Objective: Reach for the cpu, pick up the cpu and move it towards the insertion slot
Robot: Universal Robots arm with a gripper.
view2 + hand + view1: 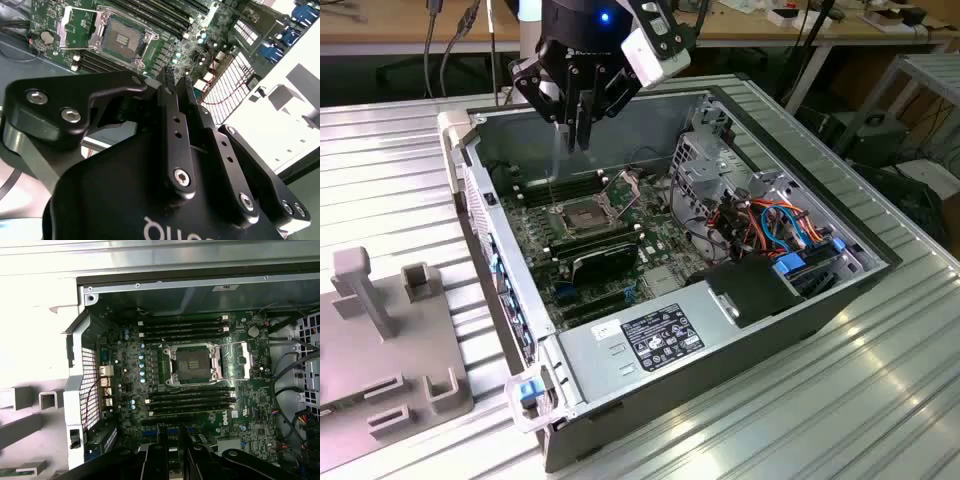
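Open PC case (650, 115) on ribbed metal desk (820, 420). Inside: green motherboard (125, 375), black memory slots (190, 396), labelled power supply (655, 335) near side, red/blue cables (770, 225) at the exterior view's right. Grey fixture (380, 340) at the exterior view's left.

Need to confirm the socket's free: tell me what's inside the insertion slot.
Inside the insertion slot only its dark pin-grid centre shows, with no chip seated; the hinged metal frame lies open beside it. Individual pins cannot be made out.
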